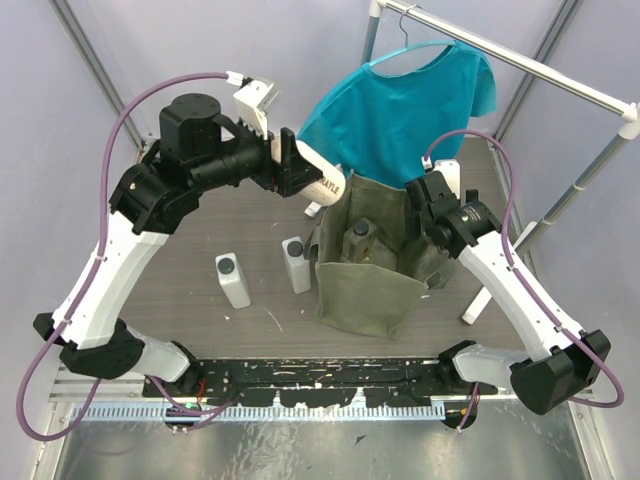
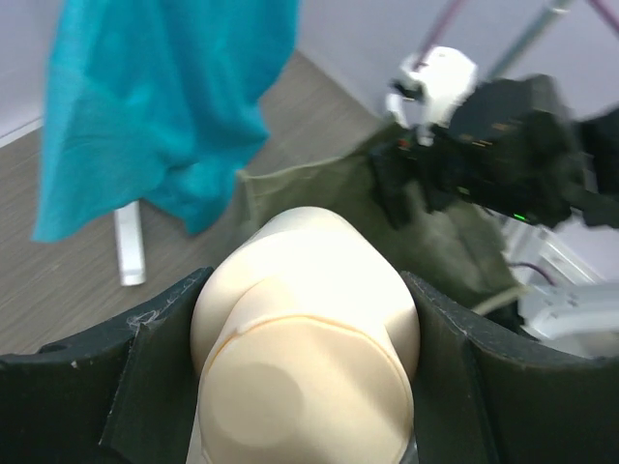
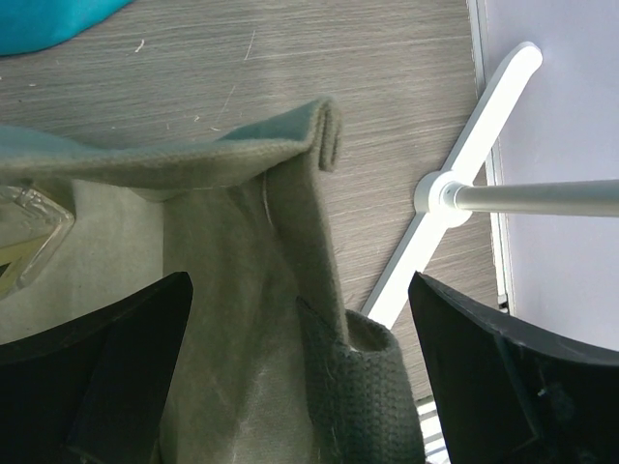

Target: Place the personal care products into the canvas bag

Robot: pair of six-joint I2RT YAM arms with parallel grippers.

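My left gripper [image 1: 297, 166] is shut on the cream bottle [image 1: 326, 181] and holds it in the air at the upper left rim of the olive canvas bag [image 1: 365, 290]. In the left wrist view the cream bottle [image 2: 305, 329] fills the space between my fingers, with the bag [image 2: 319, 198] ahead. The clear yellowish bottle [image 1: 360, 240] lies inside the bag and shows in the right wrist view [image 3: 24, 242]. Two white bottles with dark caps [image 1: 232, 280] [image 1: 296, 263] stand on the table left of the bag. My right gripper [image 1: 418, 212] is open, its jaws either side of the bag's right wall [image 3: 242, 271] and handle [image 3: 382, 406].
A teal shirt [image 1: 400, 95] hangs on a white rack [image 1: 520, 60] behind the bag. The rack's foot [image 3: 455, 213] lies on the table just right of the bag. Purple-grey walls close in the back and sides.
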